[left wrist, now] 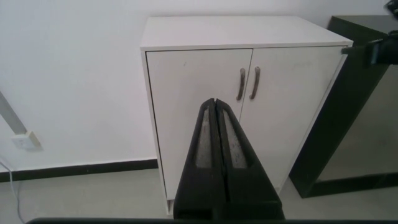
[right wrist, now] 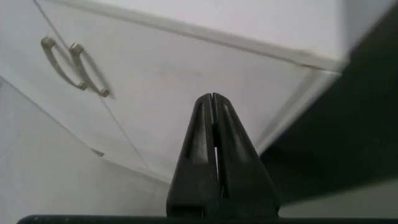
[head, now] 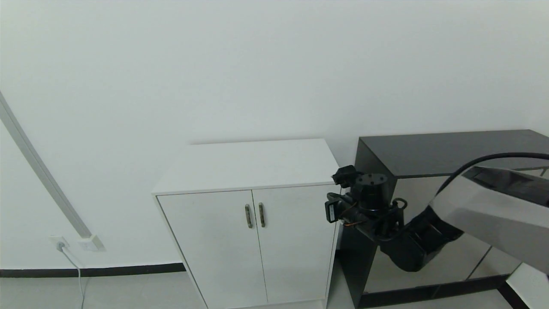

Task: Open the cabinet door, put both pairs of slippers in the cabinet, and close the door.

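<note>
1. The cabinet (left wrist: pixel 199 81) ahead of the left gripper (left wrist: pixel 214 104) jaws — plain white, no pattern.
2. Its two handles (left wrist: pixel 247 84) — dull metal grey.
3. Both the left gripper and the right gripper (right wrist: pixel 212 98) are matte black.
4. The sideboard (right wrist: pixel 373 124) beside the right jaws — matte black with light grey doors.
5. The wall (left wrist: pixel 74 74) is white, the skirting (left wrist: pixel 81 169) black, the floor (left wrist: pixel 93 196) pale grey.

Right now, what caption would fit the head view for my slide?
Right end effector near the top right corner of the white cabinet, both doors closed.
</note>
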Available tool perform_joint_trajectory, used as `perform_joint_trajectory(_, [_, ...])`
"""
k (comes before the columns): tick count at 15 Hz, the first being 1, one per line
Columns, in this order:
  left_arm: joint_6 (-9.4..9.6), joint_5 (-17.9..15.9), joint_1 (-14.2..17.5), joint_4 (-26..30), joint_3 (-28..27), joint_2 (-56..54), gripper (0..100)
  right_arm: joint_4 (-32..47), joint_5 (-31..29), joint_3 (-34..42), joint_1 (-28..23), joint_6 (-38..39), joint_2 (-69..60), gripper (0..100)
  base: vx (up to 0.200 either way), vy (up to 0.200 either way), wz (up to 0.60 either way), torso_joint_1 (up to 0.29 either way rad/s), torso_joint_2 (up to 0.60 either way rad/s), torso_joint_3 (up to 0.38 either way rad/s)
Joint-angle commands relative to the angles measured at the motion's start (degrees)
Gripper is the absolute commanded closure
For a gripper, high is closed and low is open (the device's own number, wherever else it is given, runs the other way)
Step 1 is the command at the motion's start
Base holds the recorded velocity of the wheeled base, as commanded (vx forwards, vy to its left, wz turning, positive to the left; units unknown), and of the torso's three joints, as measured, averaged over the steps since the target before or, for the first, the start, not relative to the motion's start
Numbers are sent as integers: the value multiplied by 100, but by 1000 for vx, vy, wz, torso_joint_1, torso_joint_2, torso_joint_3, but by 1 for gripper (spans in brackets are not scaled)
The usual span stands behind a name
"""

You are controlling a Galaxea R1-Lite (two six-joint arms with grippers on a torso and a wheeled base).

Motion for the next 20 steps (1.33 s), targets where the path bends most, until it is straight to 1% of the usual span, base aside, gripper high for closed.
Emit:
perform_joint_trajectory(1, [-2,2,4,2,1,7,100,-145,-239,1087,-300,6,-1359,100,0,0,0,0,0,0])
perform_joint_trajectory(3, [-2,2,4,2,1,7,100,-145,-256,1659,-669,33,-1948,100,0,0,0,0,0,0])
perform_joint_trajectory(5, [-2,2,4,2,1,7,100,-145,-441,2045,-959,33,-2370,100,0,0,0,0,0,0])
perform_joint_trajectory(6, [-2,2,4,2,1,7,100,-136,-652,2494,-1188,33,-2827,100,0,0,0,0,0,0])
perform_joint_trajectory(9, [-2,2,4,2,1,7,100,-101,-757,3311,-1654,-3,-3767,100,0,0,0,0,0,0])
perform_joint_trajectory(10, [-2,2,4,2,1,7,100,-92,-792,3399,-1724,-3,-3890,100,0,0,0,0,0,0])
perform_joint_trajectory(12, [-2,2,4,2,1,7,100,-13,-872,3750,-2023,-3,-4330,100,0,0,0,0,0,0])
perform_joint_trajectory(13, [-2,2,4,2,1,7,100,189,-898,4111,-2330,-3,-4866,100,0,0,0,0,0,0])
perform_joint_trajectory(14, [-2,2,4,2,1,7,100,400,-889,4260,-2532,-3,-5218,100,0,0,0,0,0,0])
perform_joint_trajectory(17, [-2,2,4,2,1,7,100,1244,-836,4410,-3042,6,-6149,100,0,0,0,0,0,0])
perform_joint_trajectory(19, [-2,2,4,2,1,7,100,2087,-696,4427,-3323,41,-6975,100,0,0,0,0,0,0])
perform_joint_trajectory(20, [-2,2,4,2,1,7,100,2747,-502,4418,-3429,41,-7608,100,0,0,0,0,0,0])
